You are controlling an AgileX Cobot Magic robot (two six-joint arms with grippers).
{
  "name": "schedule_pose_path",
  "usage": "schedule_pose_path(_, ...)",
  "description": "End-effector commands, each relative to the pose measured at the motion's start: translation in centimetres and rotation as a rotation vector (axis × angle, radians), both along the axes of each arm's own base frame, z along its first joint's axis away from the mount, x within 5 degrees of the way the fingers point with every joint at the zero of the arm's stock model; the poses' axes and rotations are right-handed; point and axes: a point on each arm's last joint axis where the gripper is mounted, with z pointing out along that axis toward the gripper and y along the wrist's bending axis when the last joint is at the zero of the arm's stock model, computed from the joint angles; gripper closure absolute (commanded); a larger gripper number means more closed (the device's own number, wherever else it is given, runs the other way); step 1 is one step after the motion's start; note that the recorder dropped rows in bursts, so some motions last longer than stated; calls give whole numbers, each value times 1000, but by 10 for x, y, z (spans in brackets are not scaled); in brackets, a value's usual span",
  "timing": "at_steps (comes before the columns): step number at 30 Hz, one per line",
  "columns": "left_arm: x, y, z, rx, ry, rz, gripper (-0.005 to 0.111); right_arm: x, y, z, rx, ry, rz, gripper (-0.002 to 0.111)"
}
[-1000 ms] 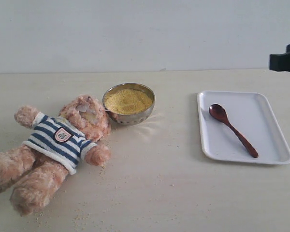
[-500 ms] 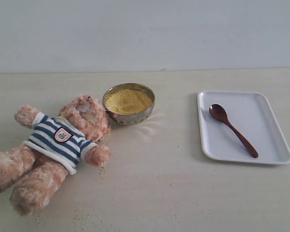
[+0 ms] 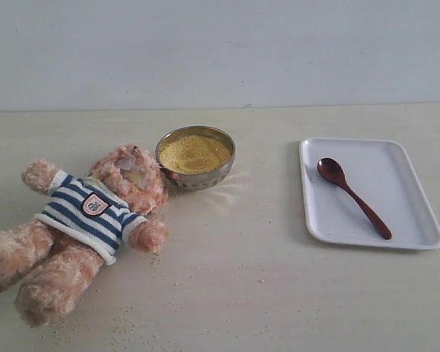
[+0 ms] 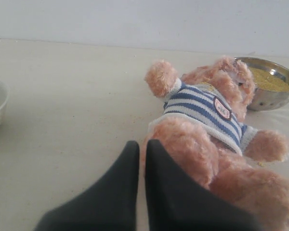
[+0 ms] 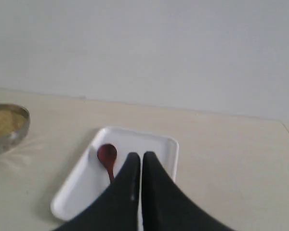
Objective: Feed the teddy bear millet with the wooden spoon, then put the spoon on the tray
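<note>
The wooden spoon (image 3: 356,199) lies flat inside the tray (image 3: 411,176), its oval bowl towards the far end and its thin handle slanting towards the near right corner. It looks light, stiff and glossy, so it may well slip or roll between the pads. My judgement is to pinch the handle around its middle, across the narrow width, where there is room above the tray floor. The tray sits well apart from the metal bowl (image 3: 205,180), which is heaped with millet (image 3: 195,152), and the teddy bear (image 3: 88,213) lies on its back with its head just beside that bowl. Loose grains dot the table (image 3: 264,293). The bear's chest carries a small shield badge (image 3: 94,204), but any lettering on it is too small to read. The right gripper (image 5: 137,156) is drawn back on the near side of the tray, clenched and empty, and the left gripper (image 4: 140,144) is likewise clenched on nothing, by the bear's leg
</note>
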Motion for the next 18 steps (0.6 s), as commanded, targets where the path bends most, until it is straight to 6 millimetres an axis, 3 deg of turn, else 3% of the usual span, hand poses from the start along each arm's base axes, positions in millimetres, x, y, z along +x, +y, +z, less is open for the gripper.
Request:
schedule_pose_path(1, 0, 0, -1, 4, -1, -2, 102, -16, -8, -27, -19, 92, -79, 106)
schedule_pose_path(5, 0, 0, -1, 4, -1, -2, 102, -35, -14, -31, -13, -58, -153, 106)
schedule_pose_path(8, 0, 0, -1, 4, -3, -1, 102, -34, -17, -34, -59, -94, -218, 106)
schedule_pose_path(11, 0, 0, 0, 3, -13, 0, 102, -31, -20, -49, -90, -35, -268, 106)
schedule_pose_path(17, 0, 0, 0, 3, -13, 0, 102, -28, -24, -102, -148, 167, -302, 106)
schedule_pose_path(18, 0, 0, 0, 3, -13, 0, 102, -27, -25, -99, -191, 145, -299, 106)
